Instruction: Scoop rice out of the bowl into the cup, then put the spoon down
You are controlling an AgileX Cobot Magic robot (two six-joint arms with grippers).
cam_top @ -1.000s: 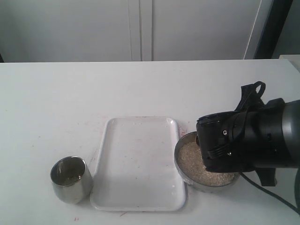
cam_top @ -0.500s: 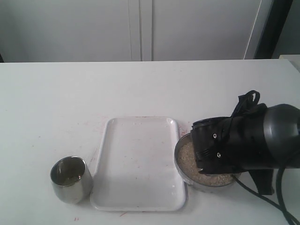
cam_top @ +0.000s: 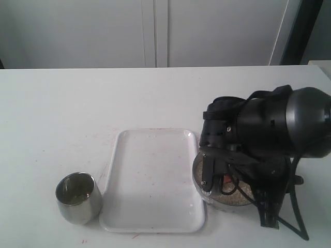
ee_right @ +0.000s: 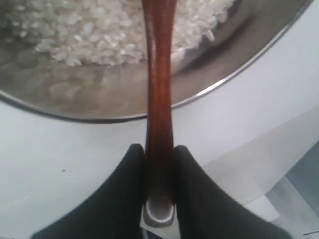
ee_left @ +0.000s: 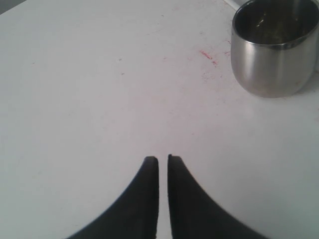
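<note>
Spoon [ee_right: 159, 89] is pinched by the right jaws, its handle running straight ahead of them into the bowl [ee_right: 239, 55] over rice [ee_right: 99, 30]. Cup [ee_left: 274, 55] sits nearer the left jaws, slightly open, empty.

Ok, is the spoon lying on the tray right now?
No, the right pincer grips the spoon by its handle, reaching into the bowl of rice.
</note>
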